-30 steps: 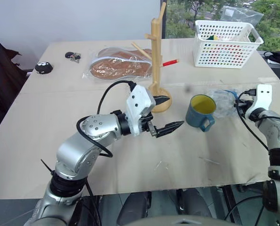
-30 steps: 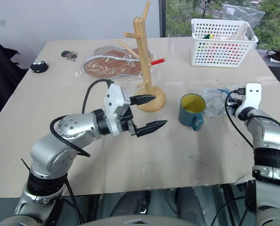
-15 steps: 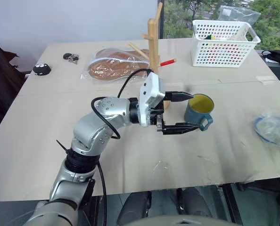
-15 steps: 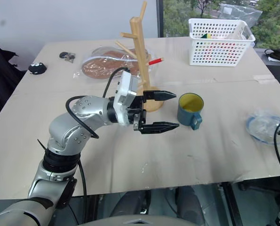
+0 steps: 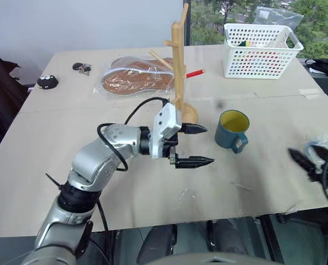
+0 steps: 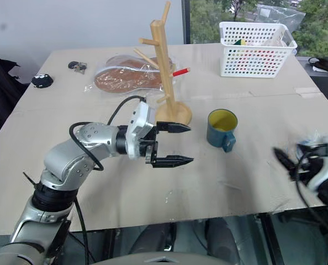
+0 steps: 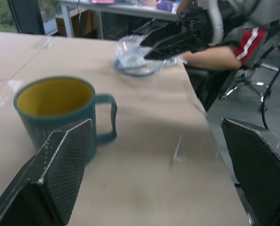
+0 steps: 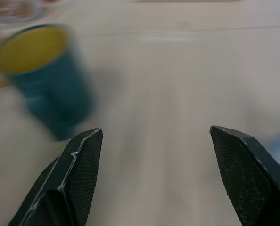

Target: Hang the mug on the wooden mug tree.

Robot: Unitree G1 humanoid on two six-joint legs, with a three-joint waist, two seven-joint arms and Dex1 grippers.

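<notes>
A small black round thing (image 5: 47, 81) and a little bunch of dark keys (image 5: 84, 68) are seen at the far left of the wide tan counter (image 5: 70, 182). Next to them, a flat brown oval thing in a clear plastic bag (image 5: 133, 80) is laid near the back.

The left end effector (image 5: 196, 145) is held above the counter in the middle, pointing toward the mug. Its two black fingers are spread wide apart, and nothing is held between them.

Just behind it, the tall light-wood mug tree with slanted pegs and a round base (image 5: 179, 61) is stood upright. One peg with a red tip (image 5: 196, 73) is pointed to the right. No mug is hung on it.

The small teal-blue mug with a yellow inside (image 5: 232, 129) is stood upright on the counter, just right of the tree's base and apart from both end effectors. Its loop handle is turned toward the front right.

A white plastic basket with many small holes (image 5: 259, 51) is placed at the back right, well apart from the mug.

A crumpled clear plastic bag (image 7: 137, 59) is seen near the right edge. The right end effector (image 5: 305, 161) is held there, its fingers spread open and empty.
</notes>
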